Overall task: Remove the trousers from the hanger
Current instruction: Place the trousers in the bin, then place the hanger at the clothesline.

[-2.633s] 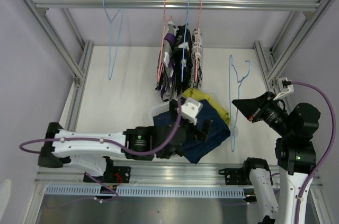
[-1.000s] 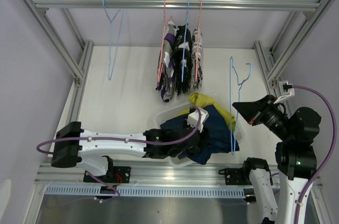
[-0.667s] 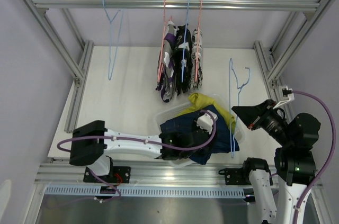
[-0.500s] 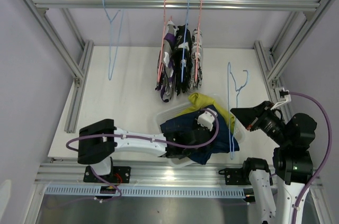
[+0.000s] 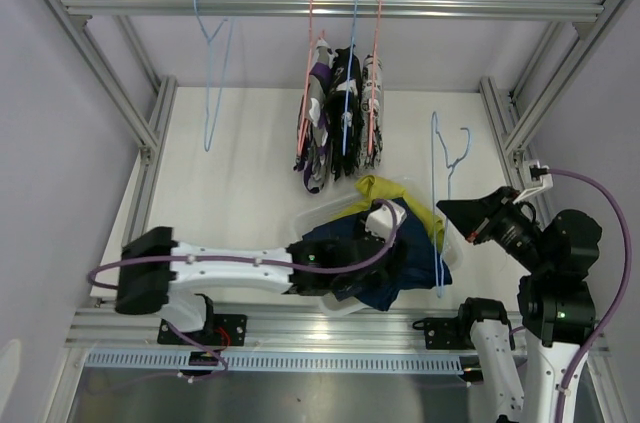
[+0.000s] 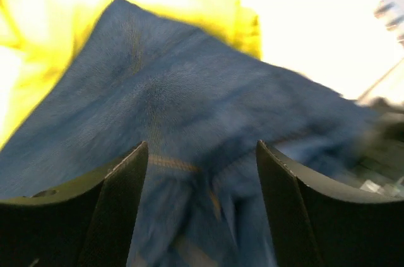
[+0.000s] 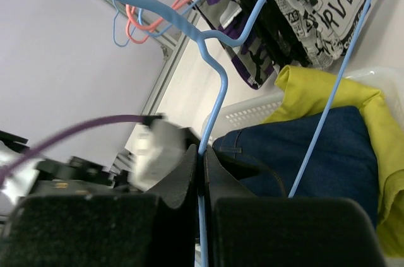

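Hovering L hand [image 6: 201, 148] over navy trousers [image 6: 189, 90]; R hand [image 7: 202, 154] pinching blue hanger [image 7: 224, 81]

Left tool [image 6: 202, 148] closed slightly above navy trousers [image 6: 189, 84]

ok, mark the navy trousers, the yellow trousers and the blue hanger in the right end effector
navy trousers [image 6: 189, 96], left wrist view, middle of the fabric
yellow trousers [image 7: 322, 93], right wrist view, upper fold
blue hanger [image 5: 435, 203], top external view, long straight wire

White arms [image 5: 230, 265], black joints [image 5: 572, 243], purple cables [image 7: 82, 125]
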